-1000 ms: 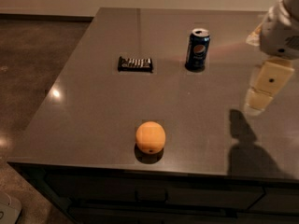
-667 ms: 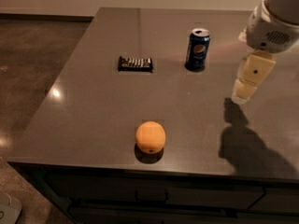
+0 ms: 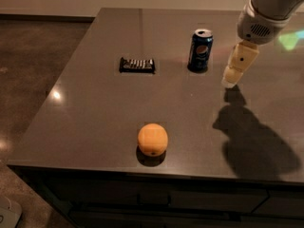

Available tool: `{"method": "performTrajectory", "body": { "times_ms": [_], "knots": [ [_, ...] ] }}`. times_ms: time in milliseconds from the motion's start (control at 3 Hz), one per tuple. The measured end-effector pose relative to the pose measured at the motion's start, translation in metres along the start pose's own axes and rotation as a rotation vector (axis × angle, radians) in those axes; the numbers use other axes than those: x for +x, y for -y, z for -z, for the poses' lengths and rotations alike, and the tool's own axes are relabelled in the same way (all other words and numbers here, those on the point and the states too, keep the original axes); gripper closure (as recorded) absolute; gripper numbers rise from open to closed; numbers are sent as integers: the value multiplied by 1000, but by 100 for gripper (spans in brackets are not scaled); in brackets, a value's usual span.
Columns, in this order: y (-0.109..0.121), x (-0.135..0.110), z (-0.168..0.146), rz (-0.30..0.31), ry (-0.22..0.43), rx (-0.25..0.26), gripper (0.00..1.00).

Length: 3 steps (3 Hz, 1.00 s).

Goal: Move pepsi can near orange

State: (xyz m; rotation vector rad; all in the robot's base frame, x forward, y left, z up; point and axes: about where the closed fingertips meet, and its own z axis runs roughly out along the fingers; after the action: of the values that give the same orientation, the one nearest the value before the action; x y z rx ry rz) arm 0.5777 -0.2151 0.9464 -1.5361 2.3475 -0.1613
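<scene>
Toward the far side of the dark grey glossy table (image 3: 85, 127) in the camera view, the small dark blue pepsi can with a silver top (image 3: 200, 50) stands upright on the surface, with nothing gripping it. The round, plain orange (image 3: 152, 139) sits near the front edge, well apart from the can and a bit to its left. A flat dark striped packet (image 3: 137, 64) lies left of the can and is not part of the job. The cream-coloured end effector (image 3: 231, 77) hangs from the white robot arm (image 3: 268, 8) just right of the can, near it but not touching, its tip pointing down at the table. It throws a large shadow (image 3: 251, 137) on the table in front of it. Whether the end effector is released or clenched cannot be told. Either way, it is not grasping the can.

Judged progress: early, approach stage only. The can is not yet picked up and is nowhere near the fruit. What is left is to close in on the can from the right, grasp it and carry it to the front of the table. It then has to be set down upright beside the orange without bumping the fruit, which would likely roll. The path between them looks free, and the packet is off to the side.
</scene>
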Motion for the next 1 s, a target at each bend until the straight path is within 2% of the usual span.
{"method": "performTrajectory", "body": {
  "times_ms": [667,1000],
  "knots": [
    [57,-10,-30,-107,63,23,0],
    [76,-22,-43,-161,141,18,0]
  ]
}}
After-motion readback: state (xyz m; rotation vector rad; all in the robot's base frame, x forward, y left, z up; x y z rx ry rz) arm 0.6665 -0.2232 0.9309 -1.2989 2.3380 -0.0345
